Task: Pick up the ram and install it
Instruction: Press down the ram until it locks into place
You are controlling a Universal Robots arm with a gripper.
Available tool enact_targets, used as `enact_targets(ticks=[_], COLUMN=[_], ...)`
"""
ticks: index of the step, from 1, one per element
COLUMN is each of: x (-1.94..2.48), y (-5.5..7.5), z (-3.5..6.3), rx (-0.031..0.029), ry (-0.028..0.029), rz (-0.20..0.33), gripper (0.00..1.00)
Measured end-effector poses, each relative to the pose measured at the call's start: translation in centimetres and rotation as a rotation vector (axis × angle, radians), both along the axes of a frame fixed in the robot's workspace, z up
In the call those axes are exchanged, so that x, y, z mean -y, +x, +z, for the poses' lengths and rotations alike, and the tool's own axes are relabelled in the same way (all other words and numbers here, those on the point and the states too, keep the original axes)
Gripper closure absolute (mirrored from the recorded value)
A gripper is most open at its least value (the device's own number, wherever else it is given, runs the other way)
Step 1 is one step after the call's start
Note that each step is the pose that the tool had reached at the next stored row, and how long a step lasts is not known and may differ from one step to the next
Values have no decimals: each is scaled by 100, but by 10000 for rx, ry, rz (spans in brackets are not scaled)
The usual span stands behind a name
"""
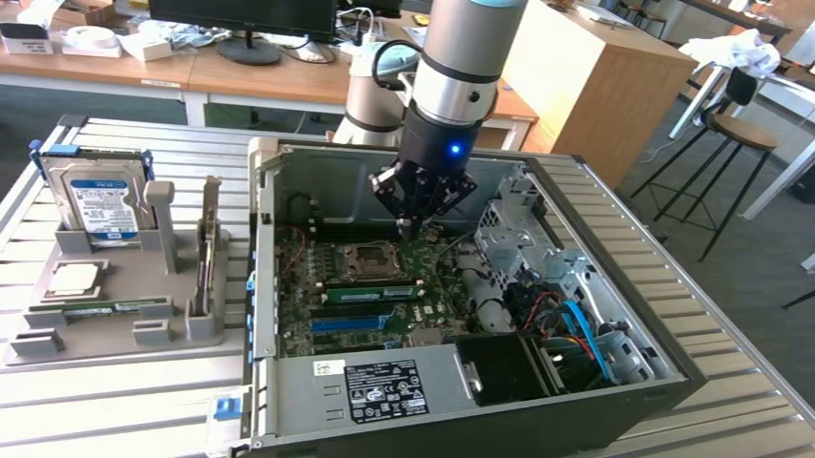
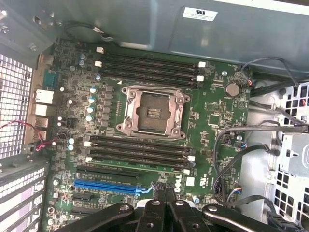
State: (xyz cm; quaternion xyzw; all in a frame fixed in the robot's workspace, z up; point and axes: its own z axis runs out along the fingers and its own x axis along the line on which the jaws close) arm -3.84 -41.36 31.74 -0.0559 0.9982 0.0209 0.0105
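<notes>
A ram stick point(image 1: 117, 307), thin and green, lies flat in the grey holder point(image 1: 90, 339) at the exterior view's left. Another green strip with a pale label point(image 1: 370, 291) stands on edge in a motherboard slot just before the CPU socket point(image 1: 372, 256). My gripper point(image 1: 410, 226) hangs inside the open computer case point(image 1: 274, 239), a little above the board beside the socket. Its fingers are pressed together with nothing between them. In the wrist view the shut gripper point(image 2: 164, 189) points at the board near the dark memory slots point(image 2: 140, 152) and the empty socket point(image 2: 153, 112).
A silver hard drive point(image 1: 102, 205) with a blue-white label stands at the back of the holder, and a square processor chip point(image 1: 74, 279) lies before it. Drive cages and cables point(image 1: 560, 305) crowd the case on the exterior view's right. Desks and stools stand behind.
</notes>
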Motion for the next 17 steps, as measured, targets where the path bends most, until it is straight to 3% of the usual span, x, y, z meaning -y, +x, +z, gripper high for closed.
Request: enact_targets(ticks=[2, 5, 6, 17], x=[1, 0, 0, 0], y=[0, 0, 0, -101], z=[1, 1, 1, 0], rx=[-69, -220, -242, -242], ry=[10, 18, 18, 60], rz=[-2, -2, -2, -2], gripper=[90, 90, 90, 90])
